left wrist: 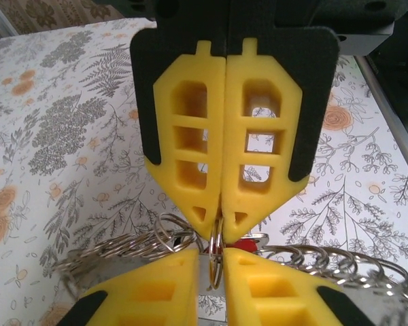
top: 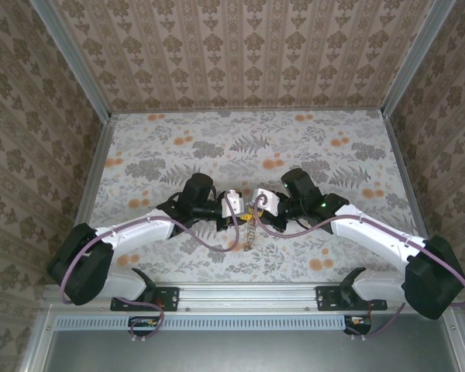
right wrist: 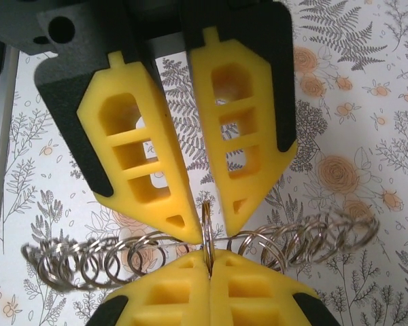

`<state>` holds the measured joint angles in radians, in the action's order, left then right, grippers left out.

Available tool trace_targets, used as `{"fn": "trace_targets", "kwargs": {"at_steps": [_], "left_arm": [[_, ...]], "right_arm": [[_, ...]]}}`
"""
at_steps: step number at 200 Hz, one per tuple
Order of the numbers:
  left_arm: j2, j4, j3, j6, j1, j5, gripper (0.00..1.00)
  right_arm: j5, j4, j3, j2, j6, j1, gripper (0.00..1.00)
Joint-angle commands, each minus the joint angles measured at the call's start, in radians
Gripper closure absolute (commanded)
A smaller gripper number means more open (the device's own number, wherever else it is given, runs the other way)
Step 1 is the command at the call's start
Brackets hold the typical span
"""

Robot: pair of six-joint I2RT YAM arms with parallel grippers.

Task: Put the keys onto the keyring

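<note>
The keyring (right wrist: 207,216) is a thin silvery ring seen edge-on, with strings of linked metal rings (right wrist: 88,261) trailing to both sides. My right gripper (right wrist: 209,261) is shut on its lower edge. My left gripper (right wrist: 209,229) faces it from above, and its yellow fingertips (right wrist: 185,231) stand slightly apart with the ring between them. In the left wrist view the keyring (left wrist: 216,266) sits in the gap of the left gripper (left wrist: 213,257), with the right gripper (left wrist: 221,221) pinched on it. Behind it shows a key's red head (left wrist: 243,243). From above, both grippers (top: 234,205) (top: 262,203) meet over the table, with the chain (top: 249,230) dangling.
The floral tabletop (top: 217,139) lies below, enclosed by patterned walls and metal rails (top: 97,167) at the sides. Purple cables (top: 209,236) loop beside both wrists. The arm bases (top: 151,291) sit at the near edge.
</note>
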<state>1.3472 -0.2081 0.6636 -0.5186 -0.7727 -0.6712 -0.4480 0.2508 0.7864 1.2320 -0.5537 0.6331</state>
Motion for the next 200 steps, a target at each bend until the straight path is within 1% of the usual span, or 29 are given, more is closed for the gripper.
{"fn": "trace_targets", "kwargs": {"at_steps": [1, 14, 36, 60, 106, 139, 162, 169, 178, 193, 200], "left_arm": [[0.009, 0.022, 0.033, -0.02, -0.007, -0.022, 0.91], [0.006, 0.014, 0.031, -0.014, -0.008, -0.024, 1.0], [-0.004, -0.018, 0.018, 0.004, -0.006, -0.027, 1.0], [-0.016, -0.119, -0.021, 0.058, 0.008, -0.06, 1.0], [-0.02, -0.23, -0.065, 0.113, 0.026, -0.141, 1.0], [-0.023, -0.291, -0.088, 0.145, 0.036, -0.156, 1.0], [-0.026, -0.323, -0.102, 0.162, 0.045, -0.16, 1.0], [-0.026, -0.326, -0.104, 0.165, 0.047, -0.16, 1.0], [-0.026, -0.319, -0.105, 0.165, 0.049, -0.153, 1.0], [-0.029, -0.286, -0.099, 0.151, 0.048, -0.135, 1.0], [-0.032, -0.254, -0.089, 0.139, 0.046, -0.124, 0.92]], "right_arm": [[-0.014, -0.051, 0.027, -0.006, 0.021, 0.008, 0.98], [-0.013, -0.06, 0.02, -0.009, 0.026, 0.009, 0.96], [-0.006, -0.094, -0.014, -0.023, 0.037, 0.007, 0.89], [-0.035, -0.179, -0.079, -0.049, 0.058, -0.01, 0.85], [-0.133, -0.285, -0.122, -0.05, 0.126, -0.05, 0.83], [-0.144, -0.308, -0.133, -0.042, 0.138, -0.068, 0.83], [-0.171, -0.34, -0.148, -0.043, 0.158, -0.082, 0.88], [-0.172, -0.339, -0.147, -0.04, 0.158, -0.084, 0.92], [-0.172, -0.329, -0.141, -0.04, 0.156, -0.084, 0.95], [-0.173, -0.302, -0.126, -0.04, 0.144, -0.084, 0.98], [-0.172, -0.28, -0.115, -0.042, 0.134, -0.083, 0.98]]}}
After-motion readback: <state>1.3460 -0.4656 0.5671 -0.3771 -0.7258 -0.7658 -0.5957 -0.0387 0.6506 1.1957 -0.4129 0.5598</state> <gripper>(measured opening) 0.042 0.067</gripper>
